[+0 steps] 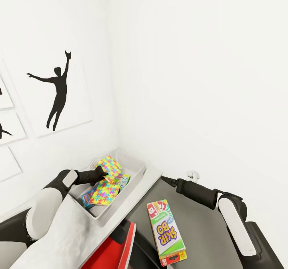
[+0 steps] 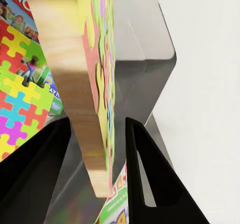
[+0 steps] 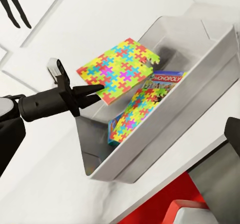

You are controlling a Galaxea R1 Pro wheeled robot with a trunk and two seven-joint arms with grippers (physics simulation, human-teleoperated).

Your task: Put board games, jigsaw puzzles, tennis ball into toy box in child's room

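Note:
My left gripper (image 1: 102,174) is shut on a jigsaw puzzle (image 1: 112,167), holding it tilted over the far-left part of the light-grey toy box (image 1: 138,177). In the left wrist view the board (image 2: 100,109) stands edge-on between the black fingers (image 2: 145,184). Inside the toy box lie the other jigsaw puzzle (image 3: 132,116), the Monopoly box (image 3: 167,79) and a small blue box (image 3: 116,123). The SKIP-BO box (image 1: 166,233) lies flat on a dark grey surface to the right of the table (image 1: 116,217). My right gripper (image 1: 165,179) hovers open past the toy box's right end. The tennis ball is out of view.
White walls meet in a corner just behind the toy box. Black silhouette pictures (image 1: 58,93) hang on the left wall. A red object (image 1: 120,249) sits below the table's near edge. My right arm (image 1: 232,217) stretches over the dark grey surface.

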